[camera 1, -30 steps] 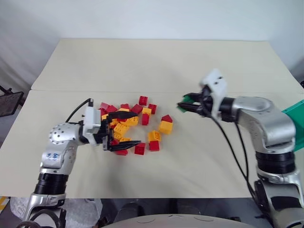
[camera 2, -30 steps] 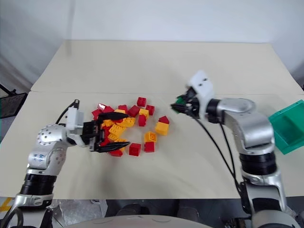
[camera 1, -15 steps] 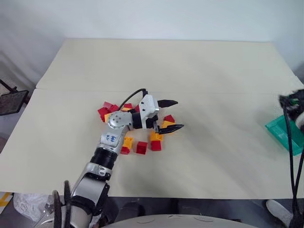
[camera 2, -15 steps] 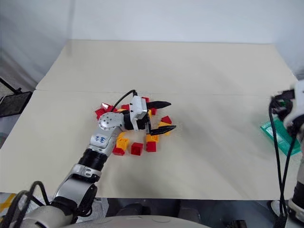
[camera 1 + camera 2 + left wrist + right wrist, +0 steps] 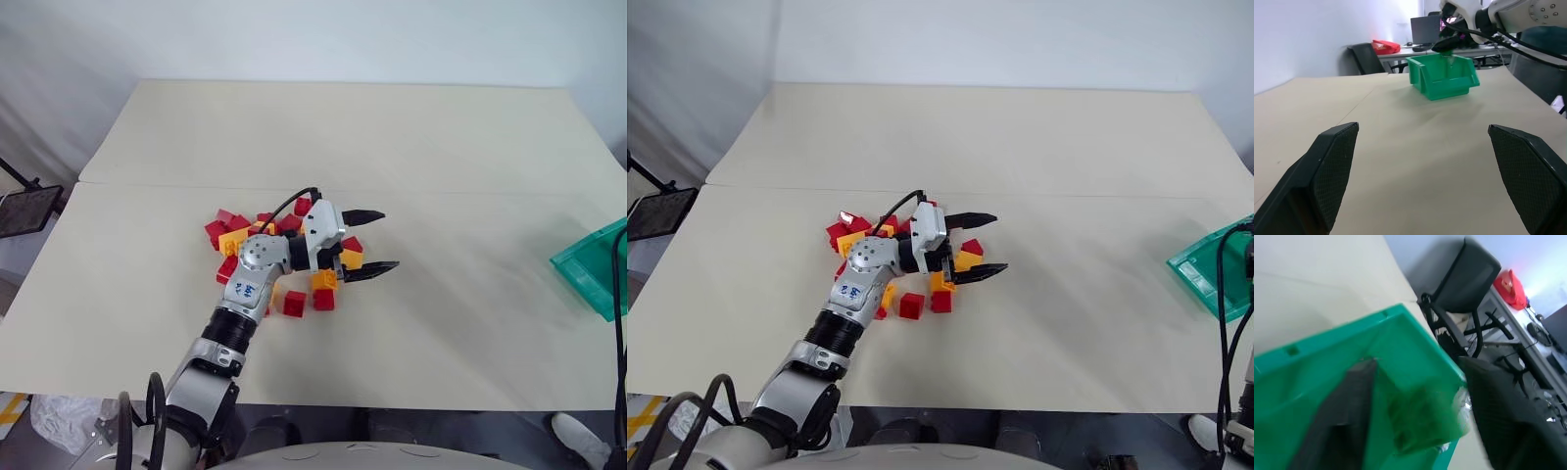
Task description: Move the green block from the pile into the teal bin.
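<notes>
Reaching across the middle of the frame, the left hand (image 5: 370, 241) hovers at the right edge of the pile (image 5: 266, 253) with its two black fingers (image 5: 364, 213) spread wide apart and nothing between them. The pile is a loose heap of red and yellow bricks on the beige bench (image 5: 411, 137), a little left of the centre of the head views; the left arm lies over part of it.

At the right edge of the frame stands the teal bin (image 5: 594, 269), well apart from the pile and partly cut by the border of the picture. In the left wrist view the same bin (image 5: 1442, 75) shows far across the bench, and the right hand (image 5: 1449, 45) hangs just above its open top with something green at its tips.

In the right wrist view the two fingers (image 5: 1347, 418) of the right hand stand apart over the inside of the bin. Between them is a blurred green shape, the green block (image 5: 1422, 418), inside the outline of the bin. I cannot tell if it touches the fingers or the floor of the bin. Behind the bin there is a black office chair (image 5: 1464, 281).
</notes>
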Motion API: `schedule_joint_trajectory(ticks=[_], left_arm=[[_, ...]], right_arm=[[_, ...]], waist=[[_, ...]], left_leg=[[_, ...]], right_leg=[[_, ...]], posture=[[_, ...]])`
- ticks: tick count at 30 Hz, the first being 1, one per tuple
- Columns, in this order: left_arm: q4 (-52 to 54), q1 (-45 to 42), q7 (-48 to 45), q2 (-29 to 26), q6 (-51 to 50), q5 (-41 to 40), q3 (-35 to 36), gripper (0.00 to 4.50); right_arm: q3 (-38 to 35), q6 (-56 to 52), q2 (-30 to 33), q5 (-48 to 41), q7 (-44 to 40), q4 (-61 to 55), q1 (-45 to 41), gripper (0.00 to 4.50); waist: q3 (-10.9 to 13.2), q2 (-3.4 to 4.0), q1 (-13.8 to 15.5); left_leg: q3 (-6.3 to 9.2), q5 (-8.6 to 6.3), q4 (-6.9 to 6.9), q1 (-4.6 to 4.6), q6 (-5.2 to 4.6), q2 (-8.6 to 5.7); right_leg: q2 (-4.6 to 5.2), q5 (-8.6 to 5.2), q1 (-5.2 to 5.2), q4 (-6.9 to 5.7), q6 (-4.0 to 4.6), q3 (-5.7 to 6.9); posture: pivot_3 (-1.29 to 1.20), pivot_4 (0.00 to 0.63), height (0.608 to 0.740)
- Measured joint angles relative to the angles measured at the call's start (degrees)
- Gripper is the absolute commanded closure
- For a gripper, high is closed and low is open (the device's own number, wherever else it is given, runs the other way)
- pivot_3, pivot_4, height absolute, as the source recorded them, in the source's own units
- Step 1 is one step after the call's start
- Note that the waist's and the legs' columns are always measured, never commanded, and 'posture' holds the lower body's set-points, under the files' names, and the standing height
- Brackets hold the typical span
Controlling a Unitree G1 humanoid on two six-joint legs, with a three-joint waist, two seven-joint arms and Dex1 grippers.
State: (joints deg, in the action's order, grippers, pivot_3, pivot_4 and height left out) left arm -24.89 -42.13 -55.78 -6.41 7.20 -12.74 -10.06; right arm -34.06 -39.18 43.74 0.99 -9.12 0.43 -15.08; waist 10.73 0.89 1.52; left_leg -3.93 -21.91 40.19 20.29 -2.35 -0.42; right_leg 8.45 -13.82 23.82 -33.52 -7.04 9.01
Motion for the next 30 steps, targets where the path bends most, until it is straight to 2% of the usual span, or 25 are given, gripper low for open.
schedule_joint_trajectory(ticks=[2,9,14,19,23,26,30], left_arm=[[0.02,-0.01,0.33,-0.59,-0.86,0.00,0.06,0.00],[3.67,0.04,-0.79,-4.07,-5.87,-2.32,2.01,0.00],[11.55,2.41,-2.33,-11.23,-14.87,-7.46,6.36,0.00],[17.81,5.28,-4.24,-22.34,-26.41,-13.52,12.55,0.00],[20.85,12.37,-10.02,-30.21,-28.17,-17.17,17.17,0.00],[22.96,20.53,-13.25,-35.64,-27.50,-17.34,20.56,0.00],[24.29,29.11,-13.79,-40.00,-28.05,-17.96,26.80,0.00]], right_arm=[[0.00,1.21,0.00,-0.20,-0.24,-0.12,0.04,0.09],[1.26,5.77,4.08,-3.48,-8.90,-1.12,0.53,0.04],[2.76,2.20,8.97,-14.48,-25.06,-7.91,1.91,0.04],[9.02,-0.86,11.09,-28.28,-43.92,-17.19,5.38,0.04],[13.25,3.21,11.64,-31.90,-53.55,-17.26,6.29,0.04],[15.79,8.30,11.62,-31.31,-57.60,-12.51,5.10,0.04],[19.35,15.05,10.49,-28.68,-60.09,-5.44,2.78,0.04]], waist=[[0.00,0.00,-0.04],[0.00,0.01,-0.16],[0.01,0.02,-0.30],[0.02,0.00,-0.20],[0.04,-0.03,0.02],[0.07,-0.08,-0.23],[0.09,-0.07,-0.16]], left_leg=[[0.03,0.00,0.00,-0.01,0.00,0.00],[0.09,0.00,-0.01,-0.04,0.00,0.02],[0.31,0.00,-0.01,-0.09,0.01,0.08],[0.44,-0.01,0.05,-0.13,0.02,0.06],[0.52,-0.03,0.11,-0.11,0.01,0.00],[0.51,-0.06,0.10,-0.14,0.04,0.02],[0.52,-0.07,0.11,-0.15,0.06,0.06]], right_leg=[[0.00,0.00,0.00,0.00,0.00,-0.01],[-0.01,0.00,0.00,0.00,0.00,-0.01],[-0.06,0.00,-0.02,0.00,0.00,-0.04],[-0.05,0.00,-0.11,0.01,0.00,-0.02],[0.00,0.00,-0.17,0.07,0.00,0.03],[-0.01,0.00,-0.20,0.09,-0.01,0.03],[-0.02,0.00,-0.19,0.06,0.01,0.04]], posture=[[0.00,0.150,0.740],[0.00,0.150,0.740],[0.00,0.150,0.740],[0.00,0.150,0.740],[0.00,0.150,0.740],[0.00,0.150,0.740],[0.00,0.150,0.740]])
